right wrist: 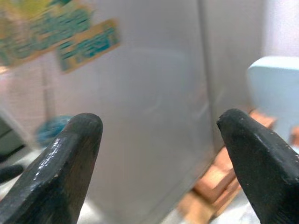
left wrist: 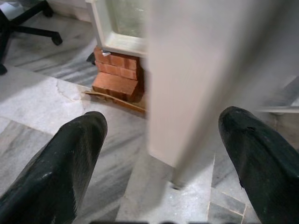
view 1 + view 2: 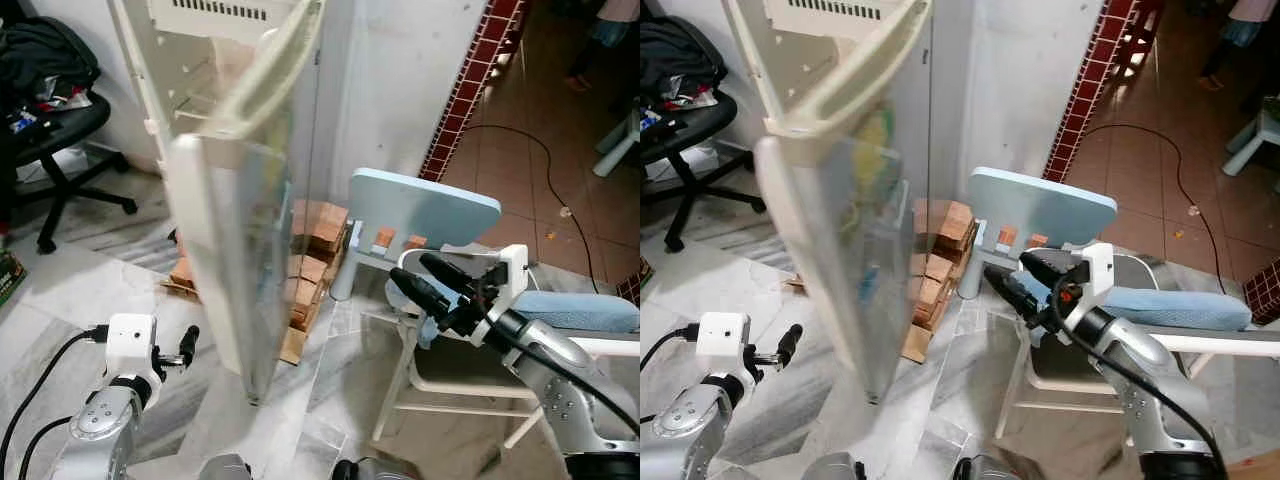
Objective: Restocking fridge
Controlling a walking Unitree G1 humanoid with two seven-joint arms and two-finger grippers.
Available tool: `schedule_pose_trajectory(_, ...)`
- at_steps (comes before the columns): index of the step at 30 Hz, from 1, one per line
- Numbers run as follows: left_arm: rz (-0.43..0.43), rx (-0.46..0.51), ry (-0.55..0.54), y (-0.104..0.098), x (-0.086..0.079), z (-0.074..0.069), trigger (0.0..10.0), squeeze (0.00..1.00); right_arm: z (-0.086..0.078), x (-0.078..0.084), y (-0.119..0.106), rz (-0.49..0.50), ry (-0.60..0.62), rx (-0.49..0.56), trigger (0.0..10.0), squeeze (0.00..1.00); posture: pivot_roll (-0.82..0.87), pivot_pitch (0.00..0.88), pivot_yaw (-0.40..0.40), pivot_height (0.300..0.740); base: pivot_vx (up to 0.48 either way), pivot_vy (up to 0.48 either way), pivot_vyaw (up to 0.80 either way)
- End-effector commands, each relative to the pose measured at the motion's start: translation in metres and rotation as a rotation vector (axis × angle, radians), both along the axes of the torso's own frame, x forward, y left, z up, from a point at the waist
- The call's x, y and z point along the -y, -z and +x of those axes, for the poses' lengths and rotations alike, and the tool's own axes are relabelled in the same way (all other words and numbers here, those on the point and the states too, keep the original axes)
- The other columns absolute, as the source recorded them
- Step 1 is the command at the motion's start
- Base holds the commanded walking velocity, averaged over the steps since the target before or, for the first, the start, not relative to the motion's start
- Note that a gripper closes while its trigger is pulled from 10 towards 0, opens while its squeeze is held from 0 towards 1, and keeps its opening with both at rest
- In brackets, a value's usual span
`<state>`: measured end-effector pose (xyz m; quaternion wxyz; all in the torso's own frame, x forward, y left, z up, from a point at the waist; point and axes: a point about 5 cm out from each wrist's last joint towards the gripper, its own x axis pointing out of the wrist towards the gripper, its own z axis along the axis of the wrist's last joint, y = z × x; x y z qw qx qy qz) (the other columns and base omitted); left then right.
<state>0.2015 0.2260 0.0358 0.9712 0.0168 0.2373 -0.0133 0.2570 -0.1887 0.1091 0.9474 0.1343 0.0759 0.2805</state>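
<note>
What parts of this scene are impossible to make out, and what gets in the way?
- Fridge shelves: in the left eye view the blurred, swung-out fridge door covers most of the interior.
- Door stickers: smeared in the right wrist view; wording unreadable.
- Brick stack under the fridge: partly behind the door.
- Blue chair: its seat is hidden by its own backrest.
- Office chair: cut by the frame's left edge.
</note>
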Motion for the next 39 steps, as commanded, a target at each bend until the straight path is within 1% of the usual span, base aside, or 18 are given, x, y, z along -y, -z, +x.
schedule_pose_trajectory(1, -0.007, 0.005, 0.016, -0.002, 0.0, -0.001, 10.0, 0.0, 0.006, 0.0, -0.003, -0.041, 0.049, 0.038, 10.0, 0.0, 0.04, 0.012, -0.043, 0.74, 0.0, 0.0, 0.0)
schedule_pose_trajectory(2, -0.006, 0.009, 0.021, -0.002, 0.0, -0.001, 10.0, 0.0, 0.009, 0.0, -0.003, -0.056, 0.098, 0.054, 10.0, 0.0, 0.04, 0.011, -0.047, 0.74, 0.0, 0.0, 0.0)
schedule_pose_trajectory(3, -0.006, 0.009, 0.021, -0.002, 0.0, -0.001, 10.0, 0.0, 0.009, 0.0, -0.003, -0.056, 0.098, 0.054, 10.0, 0.0, 0.04, 0.011, -0.047, 0.74, 0.0, 0.0, 0.0)
schedule_pose_trajectory(4, 0.009, 0.027, 0.026, -0.004, 0.0, 0.0, 10.0, 0.0, 0.012, -0.001, -0.004, -0.068, 0.146, 0.072, 10.0, 0.0, 0.04, 0.009, -0.051, 0.74, 0.0, 0.0, 0.0)
schedule_pose_trajectory(5, 0.058, 0.067, 0.02, -0.008, -0.002, 0.003, 10.0, 0.0, 0.015, -0.004, -0.006, -0.087, 0.199, 0.1, 10.0, 0.0, 0.04, 0.007, -0.057, 0.74, 0.0, 0.0, 0.0)
schedule_pose_trajectory(6, 0.058, 0.067, 0.02, -0.008, -0.002, 0.003, 10.0, 0.0, 0.015, -0.004, -0.006, -0.087, 0.199, 0.1, 10.0, 0.0, 0.04, 0.007, -0.057, 0.74, 0.0, 0.0, 0.0)
schedule_pose_trajectory(7, 0.102, 0.1, -0.007, -0.011, -0.005, 0.007, 10.0, 0.0, 0.018, -0.008, -0.008, -0.081, 0.253, 0.12, 10.0, 0.0, 0.04, 0.004, -0.062, 0.74, 0.0, 0.0, 0.0)
schedule_pose_trajectory(8, 0.127, 0.118, -0.031, -0.013, -0.007, 0.01, 10.0, 0.0, 0.02, -0.011, -0.01, -0.061, 0.283, 0.131, 10.0, 0.0, 0.04, 0.004, -0.065, 0.74, 0.0, 0.0, 0.0)
schedule_pose_trajectory(10, 0.157, 0.127, -0.043, -0.014, -0.008, 0.013, 10.0, 0.0, 0.021, -0.013, -0.011, -0.058, 0.312, 0.136, 10.0, 0.0, 0.04, 0.005, -0.065, 0.74, 0.0, 0.0, 0.0)
schedule_pose_trajectory(11, 0.185, 0.149, -0.04, -0.016, -0.008, 0.018, 10.0, 0.0, 0.022, -0.018, -0.009, -0.073, 0.348, 0.137, 10.0, 0.0, 0.04, 0.001, -0.064, 0.74, 0.0, 0.0, 0.0)
schedule_pose_trajectory(14, 0.204, 0.19, -0.008, -0.023, -0.004, 0.026, 10.0, 0.0, 0.021, -0.023, -0.009, -0.092, 0.36, 0.153, 10.0, 0.0, 0.03, 0.0, -0.065, 0.74, 0.0, 0.455, 0.0)
schedule_pose_trajectory(17, 0.214, 0.205, 0.014, -0.024, -0.003, 0.033, 10.0, 0.0, 0.02, -0.02, -0.009, -0.158, 0.43, 0.179, 10.0, 0.0, 0.03, 0.0, -0.068, 0.74, 0.0, 0.48, 0.0)
schedule_pose_trajectory(18, 0.251, 0.223, 0.05, -0.025, 0.001, 0.037, 10.0, 0.0, 0.021, -0.015, -0.008, -0.21, 0.486, 0.179, 10.0, 0.0, 0.03, 0.0, -0.073, 0.74, 0.0, 0.48, 0.0)
schedule_pose_trajectory(20, 0.256, 0.26, 0.084, -0.03, 0.007, 0.042, 10.0, 0.0, 0.022, -0.01, -0.005, -0.189, 0.511, 0.153, 10.0, 0.0, 0.03, 0.0, -0.077, 0.74, 0.0, 0.476, 0.0)
schedule_pose_trajectory(25, 0.231, 0.288, 0.069, -0.036, 0.009, 0.05, 10.0, 0.0, 0.025, -0.006, -0.007, -0.194, 0.533, 0.167, 10.0, 0.0, 0.02, 0.0, -0.076, 0.74, 0.0, 0.477, 0.0)
schedule_pose_trajectory(27, 0.222, 0.302, 0.073, -0.037, 0.012, 0.052, 10.0, 0.0, 0.027, -0.005, -0.009, -0.2, 0.542, 0.177, 10.0, 0.0, 0.02, 0.0, -0.076, 0.74, 0.0, 0.476, -0.59)
schedule_pose_trajectory(34, 0.203, 0.319, 0.08, -0.039, 0.017, 0.053, 10.0, 0.0, 0.027, -0.008, -0.007, -0.208, 0.542, 0.178, 10.0, 0.0, 0.02, 0.0, -0.074, 0.74, 0.0, 0.475, -0.8)
schedule_pose_trajectory(39, 0.2, 0.32, 0.084, -0.039, 0.017, 0.053, 10.0, 0.0, 0.026, -0.01, -0.005, -0.21, 0.537, 0.176, 10.0, 0.0, 0.02, 0.0, -0.071, 0.74, 0.0, 0.472, -0.8)
